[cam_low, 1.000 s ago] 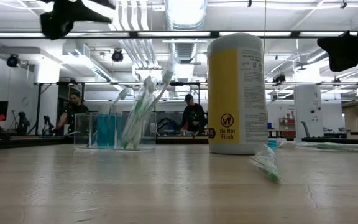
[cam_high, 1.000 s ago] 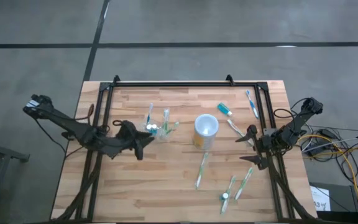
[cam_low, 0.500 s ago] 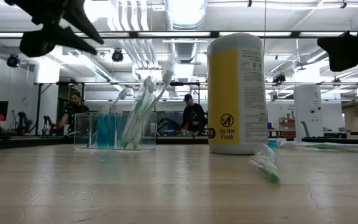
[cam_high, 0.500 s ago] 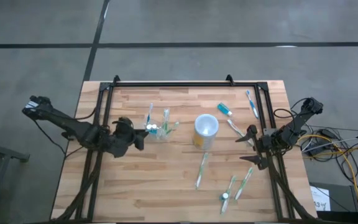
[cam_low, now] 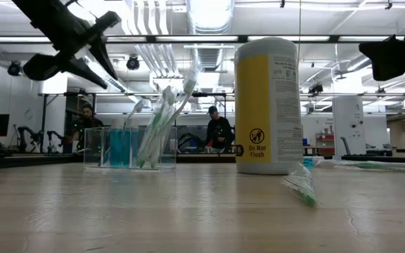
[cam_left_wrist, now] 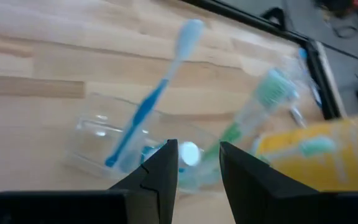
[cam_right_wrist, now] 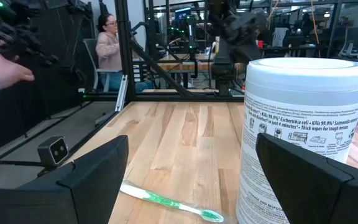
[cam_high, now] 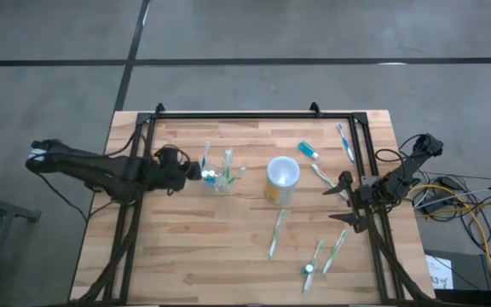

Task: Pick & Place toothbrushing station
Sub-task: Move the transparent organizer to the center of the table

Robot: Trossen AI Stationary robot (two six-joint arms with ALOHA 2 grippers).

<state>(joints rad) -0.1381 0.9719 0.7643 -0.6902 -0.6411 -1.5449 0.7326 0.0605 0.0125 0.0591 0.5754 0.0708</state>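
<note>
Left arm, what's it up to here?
The left gripper hangs open just beside the clear plastic toothbrush holder, which stands on the wooden table with brushes in it, not gripped. The right gripper waits open by the table's right edge. A yellow wipes canister stands between them.

This is a robotics lab or workshop: exposed ceiling ducts (cam_low: 209, 17) and strip lights overhead, a grey concrete floor (cam_high: 245, 51), a butcher-block worktop (cam_high: 228, 230) in a black metal frame (cam_high: 237, 114), and people seated (cam_right_wrist: 107, 43) at benches beyond it.
</note>
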